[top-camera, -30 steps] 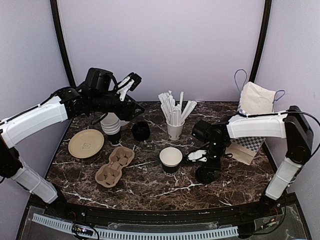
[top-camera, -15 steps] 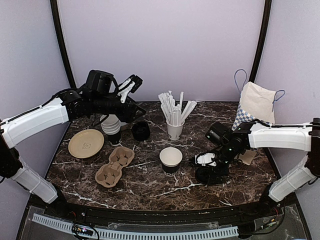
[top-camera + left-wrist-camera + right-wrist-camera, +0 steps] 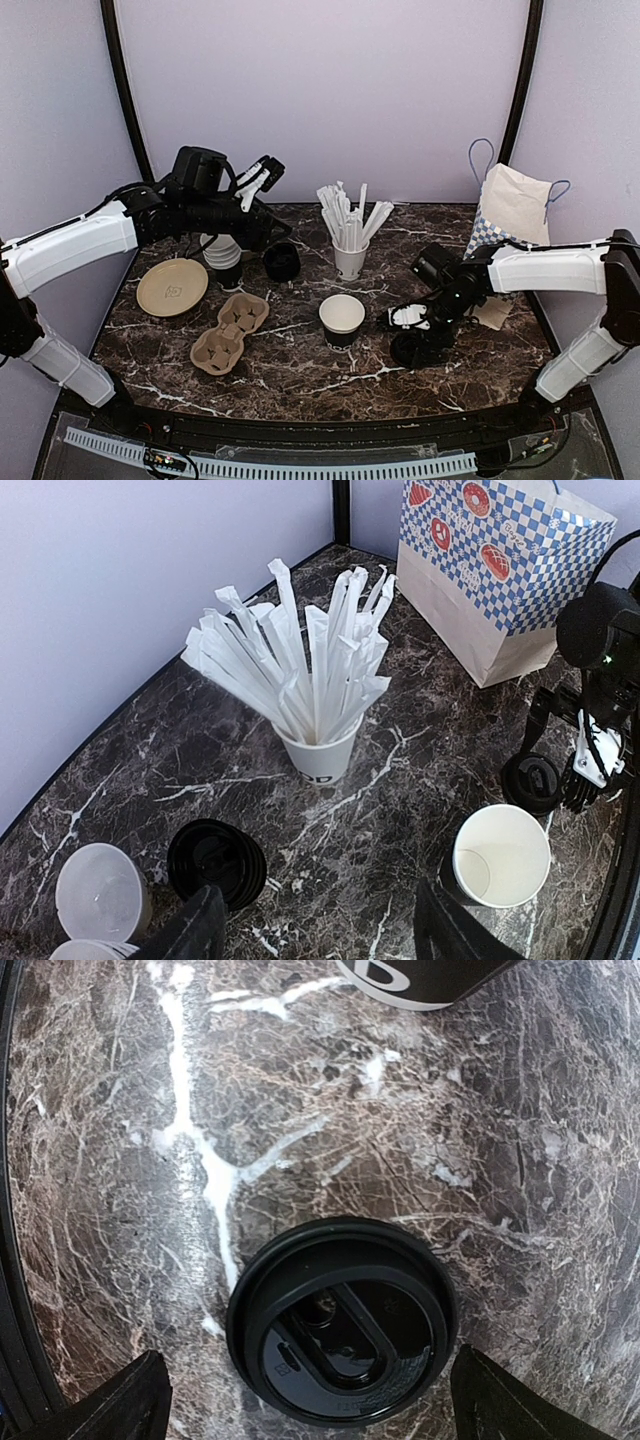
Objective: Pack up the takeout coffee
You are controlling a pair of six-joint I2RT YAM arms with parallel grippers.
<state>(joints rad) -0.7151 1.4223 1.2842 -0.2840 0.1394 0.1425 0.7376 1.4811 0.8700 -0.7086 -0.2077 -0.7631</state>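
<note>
A loose black cup lid lies flat right of the table's middle. In the right wrist view I look straight down on it. It also shows in the left wrist view [image 3: 530, 780]. My right gripper [image 3: 414, 328] hangs just above it, open, with one fingertip [image 3: 130, 1405] on each side of the lid, not touching it. My left gripper [image 3: 270, 222] is open and empty, held high at the back left, above the low stack of black lids [image 3: 215, 860].
A lidless black cup [image 3: 342, 318] stands left of the loose lid. A white cup of straws [image 3: 350, 262], a stack of cups [image 3: 222, 250], a paper plate [image 3: 172, 286] and a cardboard cup carrier [image 3: 229, 332] are to the left. A checked paper bag [image 3: 510, 230] stands at the right.
My right arm has swung its elbow out to the right and lowered, while its gripper stays over the lid. My left arm has barely moved.
</note>
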